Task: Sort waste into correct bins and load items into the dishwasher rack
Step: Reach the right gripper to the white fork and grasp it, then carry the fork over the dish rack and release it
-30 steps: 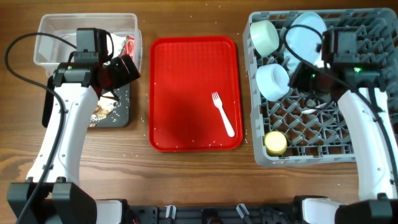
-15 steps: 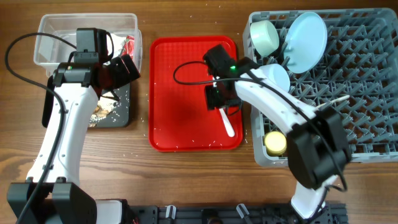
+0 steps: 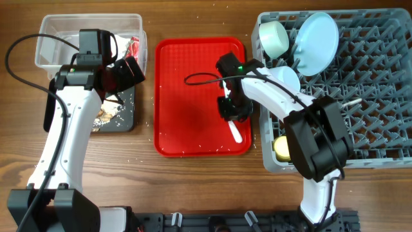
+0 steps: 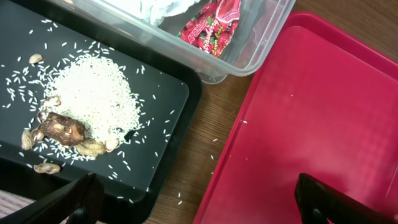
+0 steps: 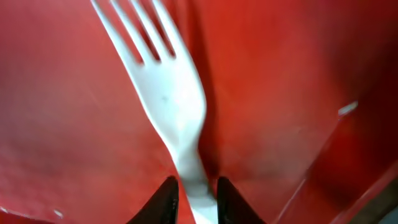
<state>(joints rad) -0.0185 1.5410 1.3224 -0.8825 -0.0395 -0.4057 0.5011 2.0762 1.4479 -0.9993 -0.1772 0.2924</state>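
The white fork [image 3: 237, 133] lies on the red serving tray [image 3: 187, 96]. My right gripper [image 3: 233, 109] is down on it. In the right wrist view its fingers [image 5: 194, 194] close on the fork's handle [image 5: 169, 102], with the tines pointing away. My left gripper [image 3: 129, 71] is open and empty [image 4: 196, 190], hovering over the gap between the black tray [image 4: 161, 106] and the red tray. Rice and food scraps [image 4: 93, 102] lie in the black tray. The red wrapper [image 4: 211, 25] and the white napkin [image 4: 155, 7] are in the clear tub [image 3: 58, 38].
The grey dishwasher rack [image 3: 380, 129] at the right holds the light blue plate [image 3: 318, 35], the pale green bowl [image 3: 273, 37], the light blue bowl [image 3: 286, 76], the yellow cup [image 3: 285, 147] and the white spoon [image 3: 347, 103]. Rice grains lie scattered on the wood.
My right arm swung from over the rack to the red tray and came down onto the fork. The left arm has not moved.
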